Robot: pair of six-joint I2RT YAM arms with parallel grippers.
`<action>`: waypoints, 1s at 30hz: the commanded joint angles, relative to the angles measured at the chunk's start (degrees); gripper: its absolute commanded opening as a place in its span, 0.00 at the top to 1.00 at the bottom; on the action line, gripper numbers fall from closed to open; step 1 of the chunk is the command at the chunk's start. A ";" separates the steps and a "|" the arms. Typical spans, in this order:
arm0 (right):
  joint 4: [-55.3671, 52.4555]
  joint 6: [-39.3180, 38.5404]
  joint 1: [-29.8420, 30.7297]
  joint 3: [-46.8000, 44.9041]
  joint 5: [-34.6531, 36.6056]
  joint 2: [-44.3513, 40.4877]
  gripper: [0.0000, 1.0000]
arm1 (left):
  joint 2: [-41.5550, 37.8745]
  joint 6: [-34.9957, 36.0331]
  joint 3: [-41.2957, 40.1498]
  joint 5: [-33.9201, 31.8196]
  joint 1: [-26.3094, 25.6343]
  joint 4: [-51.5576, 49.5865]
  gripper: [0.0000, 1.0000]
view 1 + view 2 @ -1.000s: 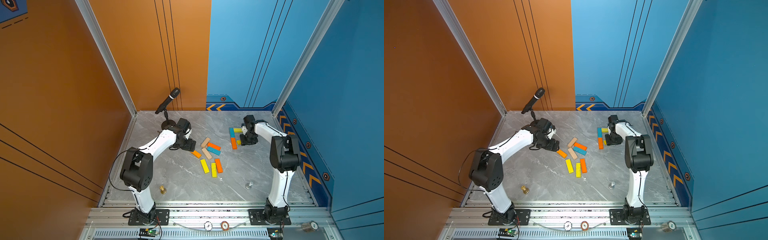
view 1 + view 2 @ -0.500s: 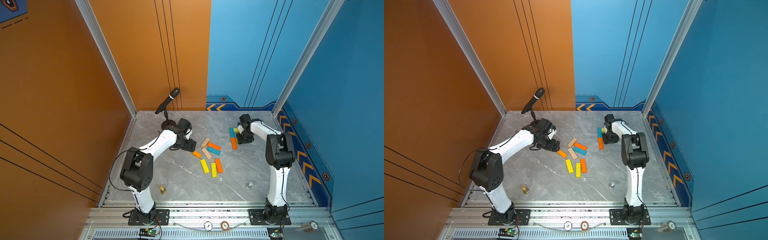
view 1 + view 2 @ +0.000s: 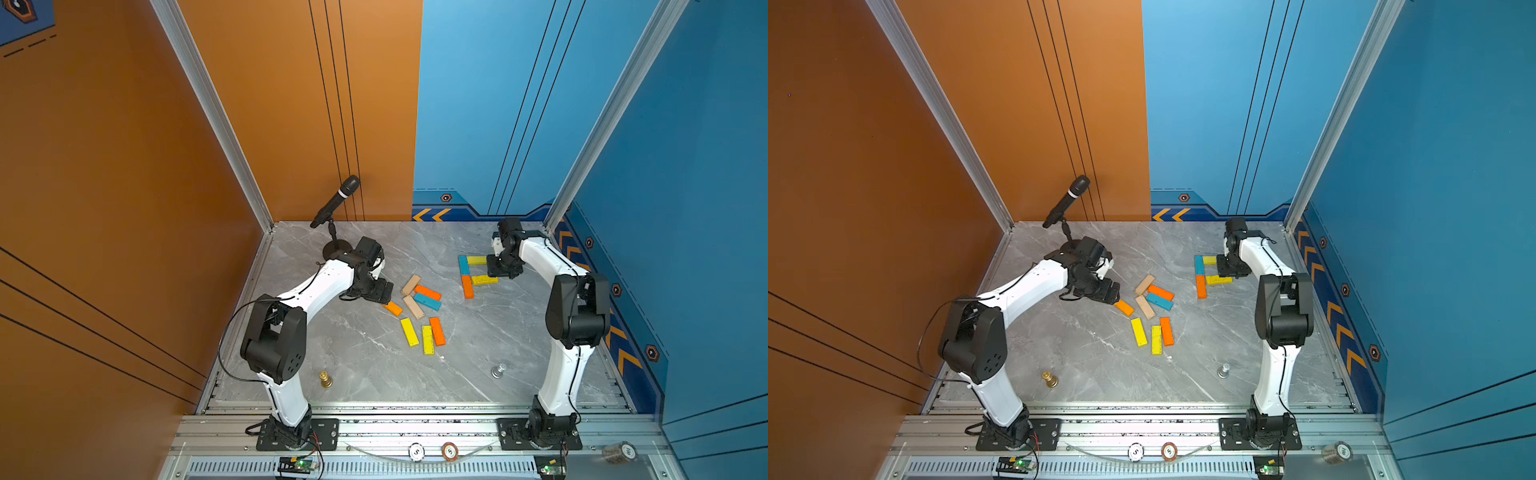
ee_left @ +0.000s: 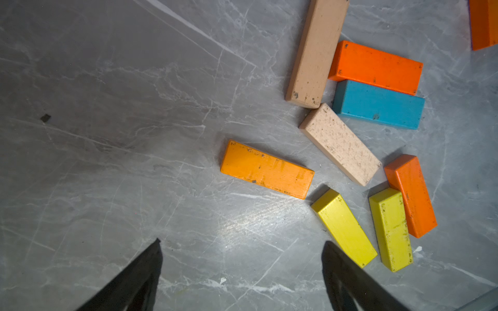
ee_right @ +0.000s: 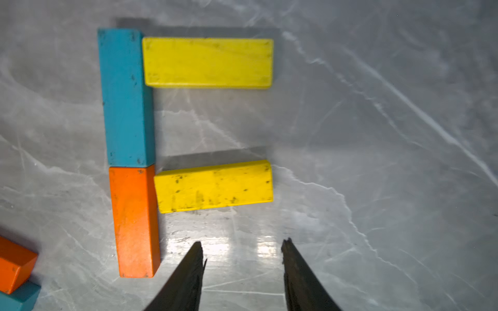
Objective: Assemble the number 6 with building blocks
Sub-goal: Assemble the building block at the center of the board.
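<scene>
Records movement over the last second at the right arm [image 3: 577,311]: a swing inward, then back out. Finds the left gripper [image 4: 241,241] spread wide and empty above bare table [image 4: 107,107], just short of the loose building blocks [image 3: 413,306], nearest an orange-yellow block [image 4: 266,169]. Further right, notes the F formed: blue block [image 5: 125,97] and orange block [image 5: 133,220] end to end as spine, upper yellow bar [image 5: 207,63] and middle yellow bar [image 5: 214,185] touching it, the latter slightly skewed. Finds the right gripper [image 5: 243,241] partly open, empty, just beside that bar. Judges the F's shape complete; calls for no more blocks.
</scene>
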 commanded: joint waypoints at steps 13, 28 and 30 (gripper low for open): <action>0.60 -2.69 -6.42 4.38 0.48 8.77 0.45 | 1.01 1.05 1.56 -1.19 -0.75 -1.24 0.07; -3.91 -10.66 -6.72 10.35 -1.52 13.55 0.38 | 1.36 1.15 1.62 -1.42 -1.02 -1.23 0.08; -4.27 -10.76 -6.68 10.55 -2.12 13.70 0.38 | 1.46 1.08 1.62 -1.40 -1.02 -1.22 0.08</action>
